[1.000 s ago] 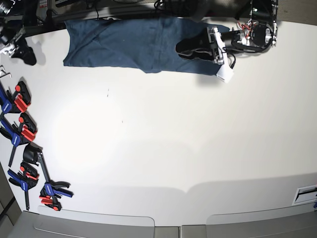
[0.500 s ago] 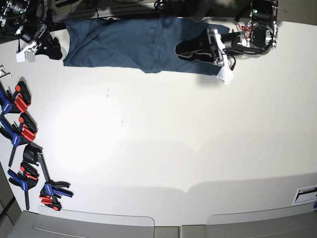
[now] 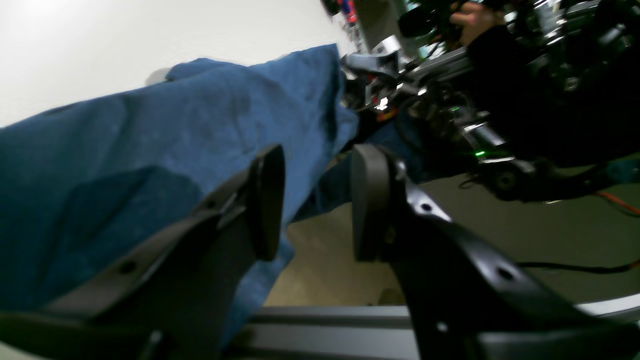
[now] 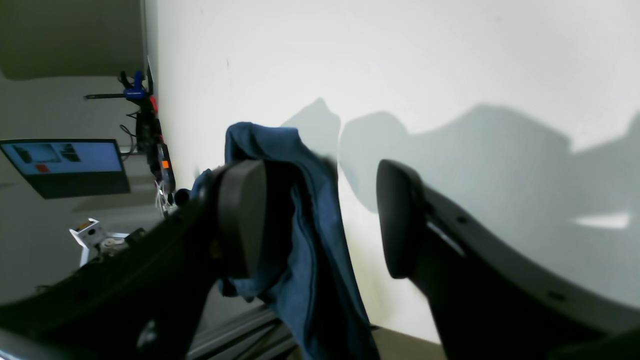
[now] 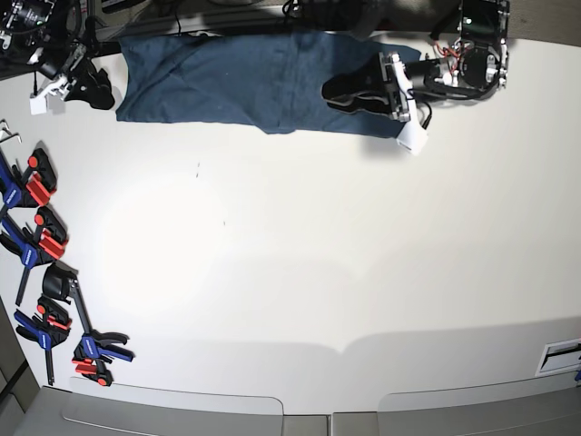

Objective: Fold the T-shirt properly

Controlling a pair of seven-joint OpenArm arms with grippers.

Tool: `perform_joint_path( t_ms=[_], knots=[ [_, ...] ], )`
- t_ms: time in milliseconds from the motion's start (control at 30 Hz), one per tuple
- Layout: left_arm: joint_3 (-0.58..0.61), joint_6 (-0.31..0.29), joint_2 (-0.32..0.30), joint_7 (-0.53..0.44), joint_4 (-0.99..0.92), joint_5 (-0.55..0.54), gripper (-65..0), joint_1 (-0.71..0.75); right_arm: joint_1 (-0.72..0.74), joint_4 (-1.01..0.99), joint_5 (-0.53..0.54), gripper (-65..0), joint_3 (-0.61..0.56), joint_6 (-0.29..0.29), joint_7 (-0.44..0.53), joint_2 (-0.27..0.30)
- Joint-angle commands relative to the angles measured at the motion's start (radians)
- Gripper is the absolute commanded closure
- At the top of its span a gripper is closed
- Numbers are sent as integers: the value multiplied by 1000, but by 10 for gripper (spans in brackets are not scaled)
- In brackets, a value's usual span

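Observation:
The dark blue T-shirt (image 5: 245,82) lies spread along the table's far edge, part of it hanging over. My left gripper (image 5: 330,91) is held high over its right part, jaws open. In the left wrist view the left gripper (image 3: 312,200) is empty; one finger (image 3: 265,200) lies over the T-shirt (image 3: 150,150), and the other is past its edge. My right gripper (image 5: 103,91) is at the shirt's left end, open. In the right wrist view the right gripper (image 4: 320,215) is empty; a corner of the T-shirt (image 4: 310,260) lies on the table beyond its jaws.
Several blue and red clamps (image 5: 41,236) lie along the white table's (image 5: 318,272) left edge, more near the front left (image 5: 91,350). Cables and electronics (image 3: 475,135) crowd the space beyond the far edge. A monitor (image 4: 65,165) stands off the table.
My right gripper has moved from the table's left corner toward the shirt's left end, then stayed. The left gripper and the shirt have barely moved.

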Motion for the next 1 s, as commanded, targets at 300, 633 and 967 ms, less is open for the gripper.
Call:
perform_joint_path(
  t_ms=[300, 633, 967],
  knots=[
    [-2, -9, -6, -31, 18, -7, -207, -5, -3, 165, -66, -342, 0, -2, -11, 19],
    [-2, -9, -6, -32, 18, -7, -207, -5, -3, 176, -66, -342, 0, -2, -11, 19],
    [-2, -9, -6, -32, 18, -7, -207, -5, -3, 177, -66, -342, -129, -2, -11, 19]
  ],
)
